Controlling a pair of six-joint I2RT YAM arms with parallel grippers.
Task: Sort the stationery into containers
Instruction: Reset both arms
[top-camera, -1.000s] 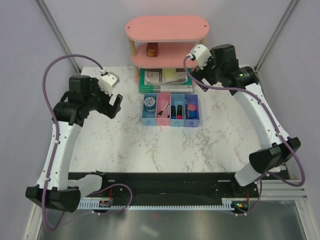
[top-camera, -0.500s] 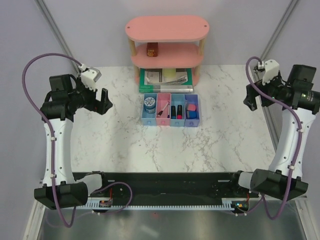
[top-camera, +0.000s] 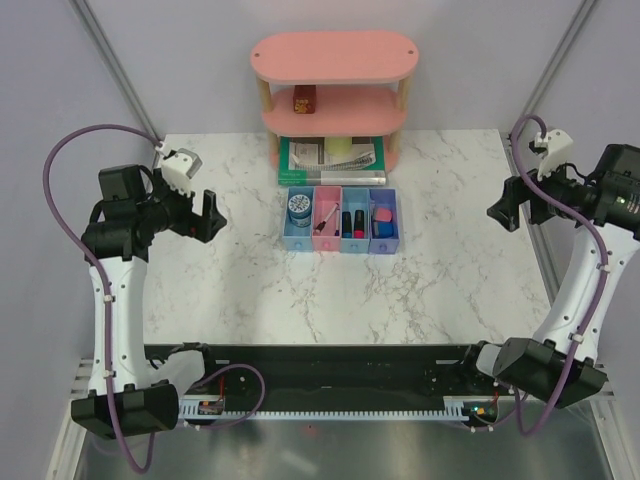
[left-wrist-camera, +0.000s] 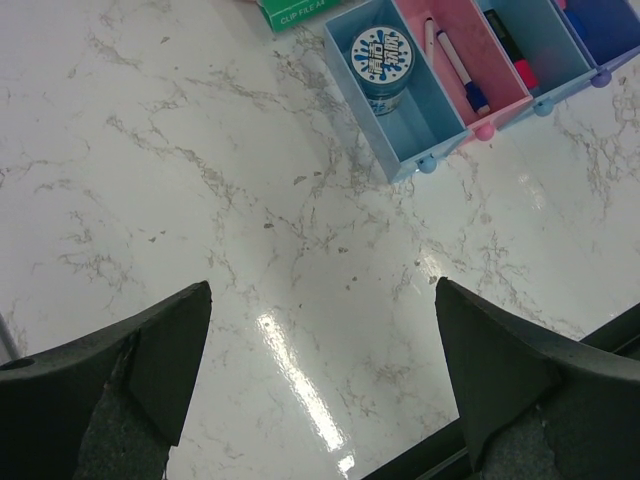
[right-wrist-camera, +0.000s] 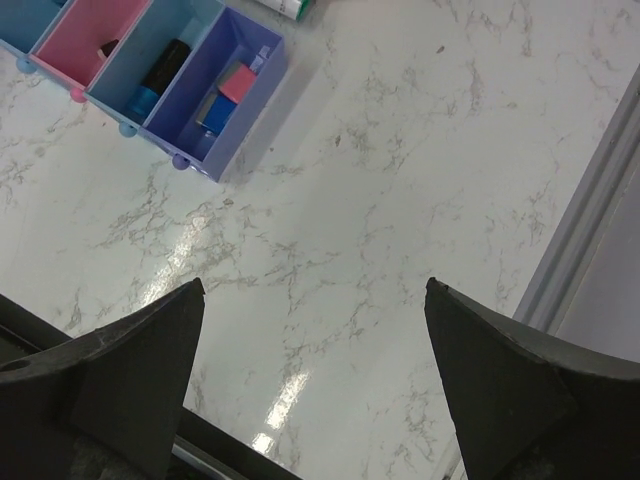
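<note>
Round jar (top-camera: 298, 207) in leftmost tray (top-camera: 297, 244), pens (top-camera: 325, 222) in next, eraser (top-camera: 382, 213) in rightmost tray (top-camera: 384, 245)

1. In the left wrist view, the top edge is cutting off the purple-blue tray (left-wrist-camera: 612, 28) and the green book (left-wrist-camera: 300, 10).
2. In the right wrist view, the top-left corner is cropping the leftmost light blue tray (right-wrist-camera: 22, 22) and the pink tray (right-wrist-camera: 82, 28).
3. From above, the pink shelf (top-camera: 333, 58) is hiding that book's far part.
4. The brown object (top-camera: 303, 98) on the shelf is appearing too small to identify.
</note>
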